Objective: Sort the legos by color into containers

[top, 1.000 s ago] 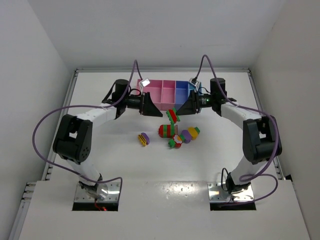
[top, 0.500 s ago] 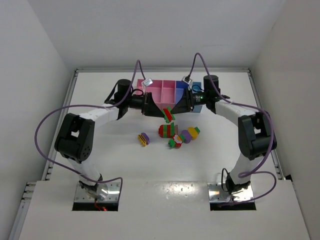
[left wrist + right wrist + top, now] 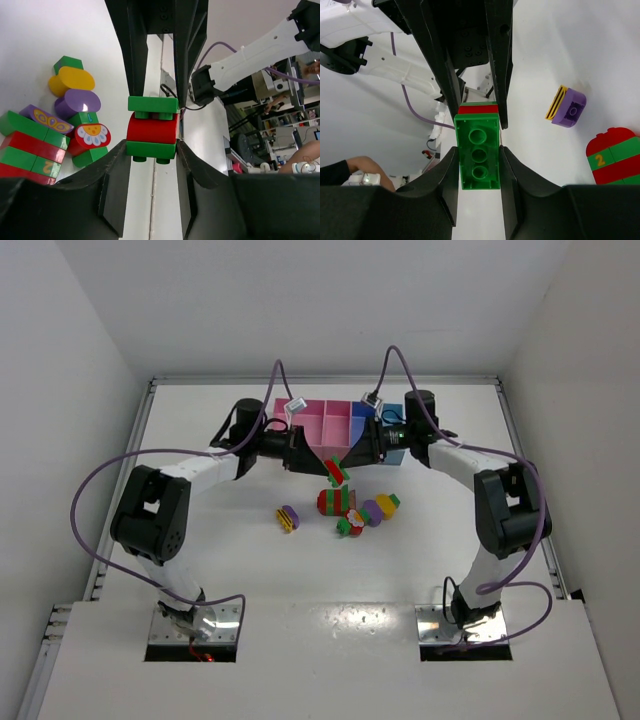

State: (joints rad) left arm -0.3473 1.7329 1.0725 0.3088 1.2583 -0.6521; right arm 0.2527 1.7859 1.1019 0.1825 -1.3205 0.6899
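Observation:
A green-red-green lego stack [image 3: 335, 470] hangs above the table between both grippers, in front of the containers [image 3: 325, 426]. In the left wrist view my left gripper [image 3: 152, 150] is shut on the stack's [image 3: 152, 131] lower green brick. The right gripper's black fingers [image 3: 186, 55] come down from above onto its upper green brick. Seen from the right wrist, my right gripper [image 3: 477, 152] is shut on the near green brick [image 3: 478, 152], and the left gripper's fingers [image 3: 497, 60] clamp the far end. From above, the left gripper [image 3: 318, 462] and right gripper [image 3: 352, 458] meet tip to tip.
Loose legos lie on the table just in front: a red-green striped stack [image 3: 334, 502], a purple-yellow piece [image 3: 288, 518], a purple brick [image 3: 372, 512], a yellow one [image 3: 388, 503] and a flower-printed piece [image 3: 352, 521]. The blue bins [image 3: 392, 430] sit partly behind the right wrist.
Both grippers have closed in on each other in front of the containers. The left gripper, open before, has shut on the stack that the right gripper holds.

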